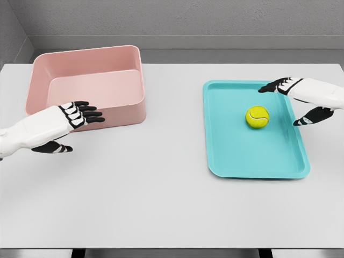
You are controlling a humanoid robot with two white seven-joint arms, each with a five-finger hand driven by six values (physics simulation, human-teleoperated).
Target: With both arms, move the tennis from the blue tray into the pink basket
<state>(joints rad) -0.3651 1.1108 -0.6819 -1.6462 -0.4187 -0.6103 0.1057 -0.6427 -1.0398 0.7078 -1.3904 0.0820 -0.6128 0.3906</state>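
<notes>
**Ball on tray, both hands open, nothing gripped**

Yellow-green fuzzy tennis ball (257, 116) w/ white seam sits on the flat turquoise-blue plastic tray (236, 156), in the tray's far half, nearer its right rim than its left. Tray lies on the right half of the white tabletop (161, 199), its right rim well short of the table's right edge.

Right hand (301, 99), white w/ black fingers, comes in from the right edge and hangs over the tray's far right corner. Fingers spread, thumb apart below; open, holding nothing. Ball is near it to the left, not touching.

Pink rectangular plastic basket (123, 114), deep walls, nothing visible inside, stands at the table's far left corner area, well apart from the tray.

Left hand (67, 121) enters from the left edge, in front of the basket's near wall by its left corner. Fingers extended towards the right, thumb below; open, gripping nothing. Can't tell if fingertips touch the wall.
</notes>
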